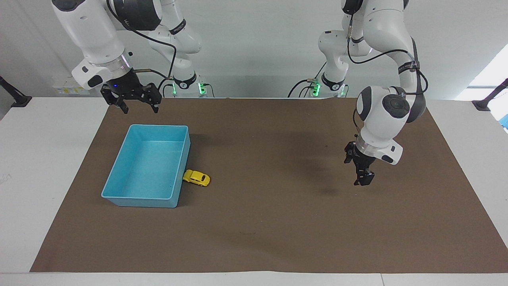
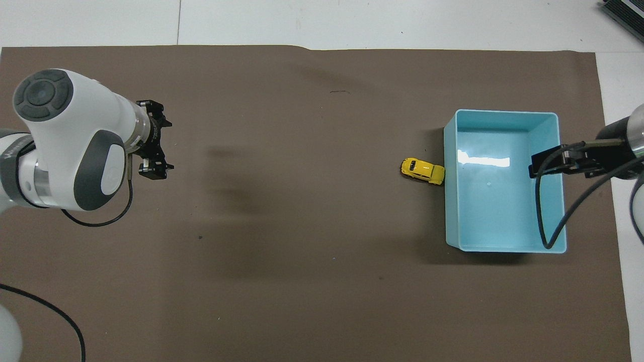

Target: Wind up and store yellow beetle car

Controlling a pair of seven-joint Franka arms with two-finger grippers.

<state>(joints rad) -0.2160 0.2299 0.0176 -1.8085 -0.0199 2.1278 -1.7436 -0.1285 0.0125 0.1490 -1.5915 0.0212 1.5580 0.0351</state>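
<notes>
The yellow beetle car (image 1: 196, 178) stands on the brown mat with its nose against the outer side wall of the blue bin (image 1: 139, 200). It stands at a slight angle to that wall. It also shows in the overhead view (image 2: 422, 171) beside the bin (image 2: 450, 211). My left gripper (image 1: 363, 180) hangs empty above the mat toward the left arm's end, well apart from the car, and also shows in the overhead view (image 2: 153, 171). My right gripper (image 1: 137, 107) is open and empty, raised over the bin's edge farthest from the car, and waits; it also shows in the overhead view (image 2: 556, 161).
The brown mat (image 1: 258, 222) covers most of the white table. The bin holds nothing. A black cable loops from the right arm over the bin (image 2: 541, 211).
</notes>
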